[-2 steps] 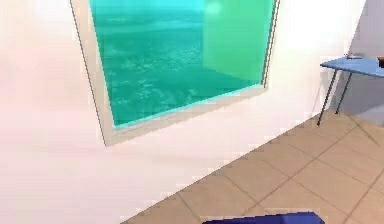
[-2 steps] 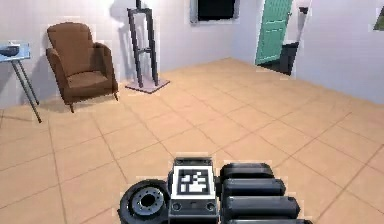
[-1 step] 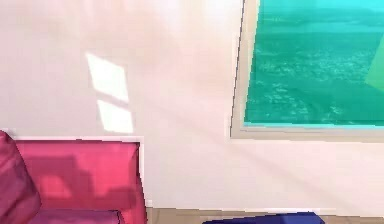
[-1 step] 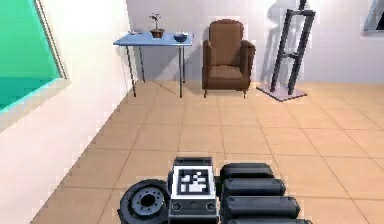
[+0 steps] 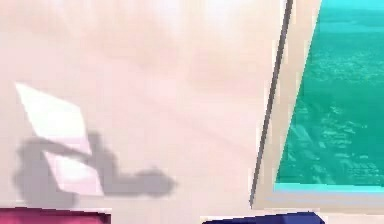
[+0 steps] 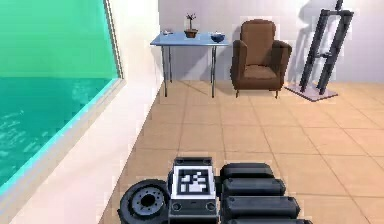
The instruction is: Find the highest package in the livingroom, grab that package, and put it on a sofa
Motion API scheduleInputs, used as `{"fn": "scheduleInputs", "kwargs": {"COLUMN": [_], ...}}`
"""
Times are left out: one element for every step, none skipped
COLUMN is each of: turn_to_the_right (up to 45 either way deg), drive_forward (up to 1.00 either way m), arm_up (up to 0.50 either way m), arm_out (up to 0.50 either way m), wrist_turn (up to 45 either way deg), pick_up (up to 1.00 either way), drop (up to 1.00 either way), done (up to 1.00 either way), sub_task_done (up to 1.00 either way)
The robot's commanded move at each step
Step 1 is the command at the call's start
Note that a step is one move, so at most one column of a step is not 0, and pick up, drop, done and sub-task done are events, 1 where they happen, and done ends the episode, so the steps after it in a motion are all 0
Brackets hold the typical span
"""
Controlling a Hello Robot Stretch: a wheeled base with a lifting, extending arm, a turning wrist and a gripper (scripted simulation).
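Observation:
A brown armchair (image 6: 260, 60) stands against the far wall in the arm side view. My arm lies drawn in along the arm side view's bottom edge, with a white marked square (image 6: 193, 181) on it. Left of that sits the dark, rounded body of the gripper (image 6: 146, 203). Its far end cannot be made out, so I cannot tell whether it holds anything. The forward view faces a pale wall (image 5: 150, 90) from close by.
A teal window runs along the forward view's right (image 5: 335, 100) and the arm side view's left (image 6: 50, 90). A blue table (image 6: 188, 42) holds a small plant (image 6: 190, 23) and a bowl (image 6: 217, 38). A dark metal frame (image 6: 327, 50) stands right of the armchair. Tiled floor (image 6: 240, 130) lies between.

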Motion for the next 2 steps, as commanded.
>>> {"fn": "scheduleInputs", "kwargs": {"turn_to_the_right": [-33.0,42.0], "drive_forward": [0.00,0.00], "arm_up": [0.00,0.00], "arm_out": [0.00,0.00], "wrist_turn": [0.0,0.0], "pick_up": [0.00,0.00], "drop": [0.00,0.00], "done": [0.00,0.00], "sub_task_done": [0.00,0.00]}}
